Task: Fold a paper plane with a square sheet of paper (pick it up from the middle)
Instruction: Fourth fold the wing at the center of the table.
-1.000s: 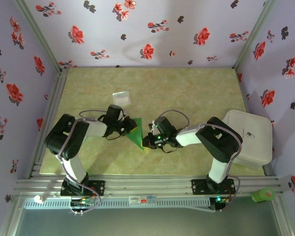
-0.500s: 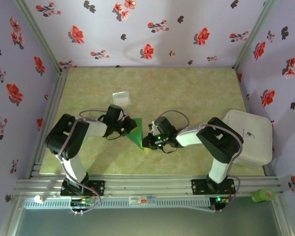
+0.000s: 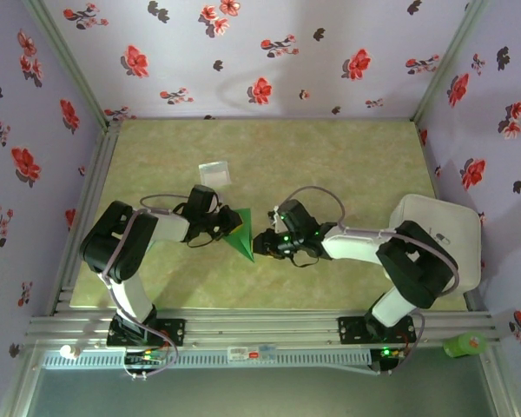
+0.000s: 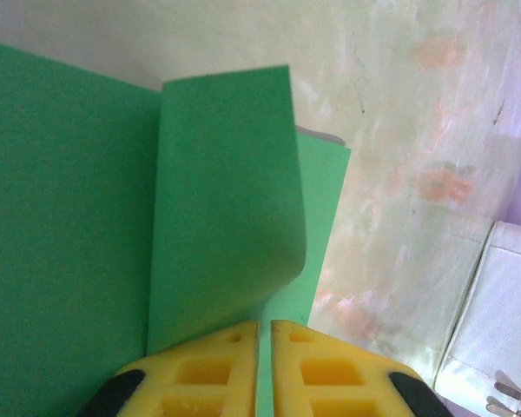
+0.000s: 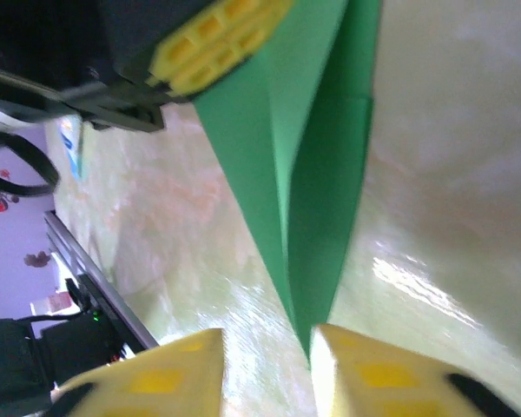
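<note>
Now we see left gripper (image 4: 265, 328) pinched shut on paper plane (image 3: 241, 236) edge, mid table (image 3: 347, 165). Right gripper (image 5: 267, 352) is slightly parted, empty. Plane's long axis aims its tip at right gripper, just beside.

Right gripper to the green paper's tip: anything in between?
Nothing visible. In the right wrist view the right gripper has its jaws parted, and the pointed tip of the green paper reaches right up to that gap. The left gripper is clamped on the paper's far edge. The pale packet lies well off, farther back.
</note>
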{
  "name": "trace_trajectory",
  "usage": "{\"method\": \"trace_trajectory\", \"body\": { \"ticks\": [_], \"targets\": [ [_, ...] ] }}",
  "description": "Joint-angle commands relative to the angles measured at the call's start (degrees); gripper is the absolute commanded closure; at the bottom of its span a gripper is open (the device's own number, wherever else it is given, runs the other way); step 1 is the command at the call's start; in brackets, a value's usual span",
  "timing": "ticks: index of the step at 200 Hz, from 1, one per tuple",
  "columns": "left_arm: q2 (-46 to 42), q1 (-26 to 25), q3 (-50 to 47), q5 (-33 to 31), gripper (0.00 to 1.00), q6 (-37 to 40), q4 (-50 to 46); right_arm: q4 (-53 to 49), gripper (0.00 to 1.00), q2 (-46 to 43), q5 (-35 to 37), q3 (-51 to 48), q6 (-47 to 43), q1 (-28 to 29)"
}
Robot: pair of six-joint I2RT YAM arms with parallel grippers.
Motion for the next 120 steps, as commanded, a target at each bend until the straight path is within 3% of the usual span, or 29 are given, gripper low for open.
{"method": "trace_trajectory", "body": {
  "ticks": [1,30,120],
  "targets": [
    [2.0,-0.4,-0.7,-2.1,0.87,1.4,-4.1,1.6,0.85,2.8,-1.8,3.3,0.8,-0.2],
    [2.0,-0.6,-0.6,-2.1,0.87,1.6,-4.3,3.3,0.92,7.1,-2.9,6.9,2.1,0.8],
    [2.1,-0.6,-0.7,-2.0,0.87,1.6,-4.2,-0.6,0.95,15.1,-1.0,10.3,1.7,1.3]
  ]
}}
